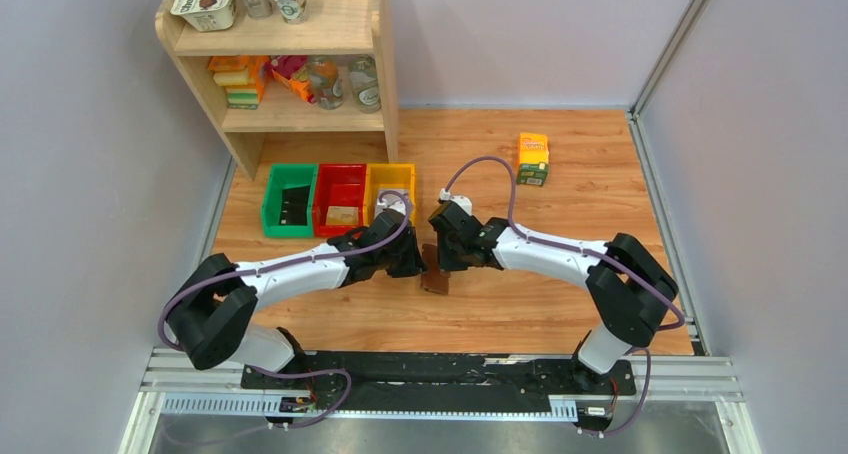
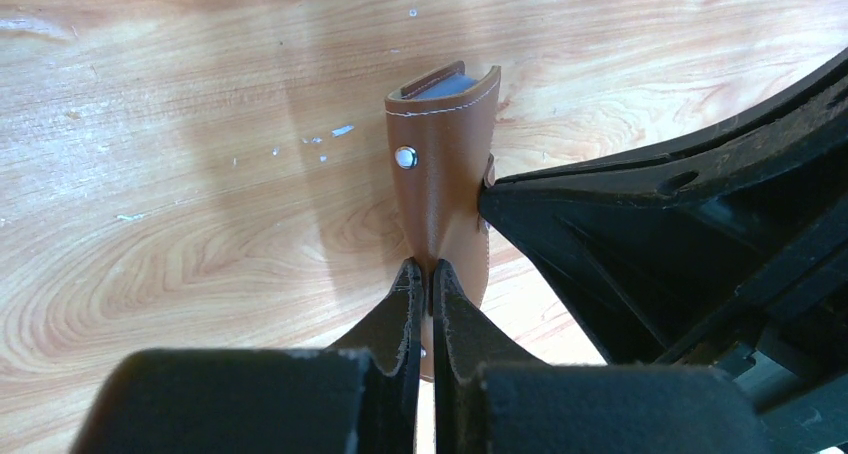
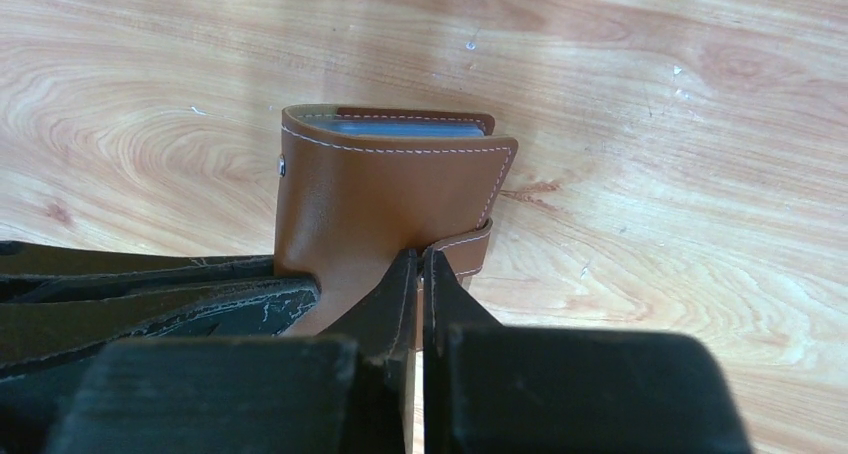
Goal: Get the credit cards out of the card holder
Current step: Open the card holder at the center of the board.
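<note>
The brown leather card holder (image 1: 435,282) is held closed between the two grippers, just above the wooden table. In the left wrist view my left gripper (image 2: 423,269) is shut on the lower edge of the card holder (image 2: 445,154). My right gripper (image 3: 420,257) is shut on the small clasp tab (image 3: 468,248) at the side of the card holder (image 3: 390,184). Pale blue sleeve edges (image 3: 410,129) show at the holder's top. The credit cards are hidden inside. From above, the left gripper (image 1: 415,264) and right gripper (image 1: 448,264) meet over the holder.
Green (image 1: 288,200), red (image 1: 340,198) and yellow (image 1: 390,186) bins stand in a row behind the left arm. An orange-green carton (image 1: 532,159) stands at the back right. A wooden shelf (image 1: 290,114) with jars and cups fills the back left corner.
</note>
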`<move>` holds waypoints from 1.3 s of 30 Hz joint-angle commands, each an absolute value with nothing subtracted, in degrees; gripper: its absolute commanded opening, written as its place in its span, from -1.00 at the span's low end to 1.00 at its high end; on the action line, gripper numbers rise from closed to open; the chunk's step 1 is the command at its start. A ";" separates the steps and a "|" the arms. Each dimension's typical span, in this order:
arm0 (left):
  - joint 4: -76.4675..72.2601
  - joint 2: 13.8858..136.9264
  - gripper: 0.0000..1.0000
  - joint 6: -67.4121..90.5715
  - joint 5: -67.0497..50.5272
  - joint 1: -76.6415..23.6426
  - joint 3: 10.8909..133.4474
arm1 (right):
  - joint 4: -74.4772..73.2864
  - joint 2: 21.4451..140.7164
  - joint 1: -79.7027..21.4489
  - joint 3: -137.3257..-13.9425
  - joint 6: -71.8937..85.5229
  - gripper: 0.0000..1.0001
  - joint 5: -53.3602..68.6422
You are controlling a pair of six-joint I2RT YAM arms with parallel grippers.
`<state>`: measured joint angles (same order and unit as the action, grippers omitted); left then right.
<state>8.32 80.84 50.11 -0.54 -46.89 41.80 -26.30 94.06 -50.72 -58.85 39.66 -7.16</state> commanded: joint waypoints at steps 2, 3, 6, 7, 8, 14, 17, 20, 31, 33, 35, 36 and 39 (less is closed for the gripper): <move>9.58 76.99 -1.00 49.22 3.07 -46.84 42.98 | -31.64 92.55 -49.48 -55.90 38.85 -1.00 -15.20; 9.93 76.99 -1.00 49.13 3.34 -46.93 42.98 | -31.55 92.46 -49.48 -55.72 38.85 -1.00 -15.55; 9.93 76.55 -1.00 48.96 3.51 -47.02 43.07 | -31.55 92.29 -48.96 -55.28 38.93 -1.00 -15.73; 9.84 76.38 -1.00 48.78 3.52 -47.02 42.98 | -31.55 92.37 -48.87 -55.02 38.94 -1.00 -15.73; 9.84 76.03 -1.00 48.78 3.69 -47.20 42.98 | -31.55 92.37 -48.69 -54.93 39.02 -1.00 -15.73; 10.72 73.04 -1.00 48.43 6.15 -47.46 42.71 | -31.38 90.62 -47.20 -53.27 39.55 -1.00 -17.05; 11.86 71.20 -1.00 47.99 7.47 -47.55 43.24 | -30.76 89.21 -45.62 -51.86 39.81 -1.00 -16.53; 11.78 69.53 -1.00 47.90 7.82 -47.55 43.15 | -30.06 87.81 -44.91 -50.72 39.55 -1.00 -16.26; 13.27 68.47 -1.00 45.00 8.70 -47.55 44.91 | -12.50 71.12 -44.38 -43.43 36.39 0.13 -5.55; 13.18 68.55 -1.00 44.39 8.79 -47.55 45.26 | -8.19 68.57 -44.30 -41.84 36.39 0.42 -2.56; 13.10 68.47 -1.00 43.68 8.53 -47.64 45.61 | -4.24 67.68 -44.38 -40.70 36.74 0.53 0.95; 12.66 68.29 -1.00 43.25 8.00 -47.64 45.70 | -2.91 67.76 -44.38 -40.43 37.09 0.55 2.18; 10.56 67.94 -1.00 42.28 7.03 -47.90 45.53 | 1.56 70.04 -44.38 -40.25 38.14 0.55 5.44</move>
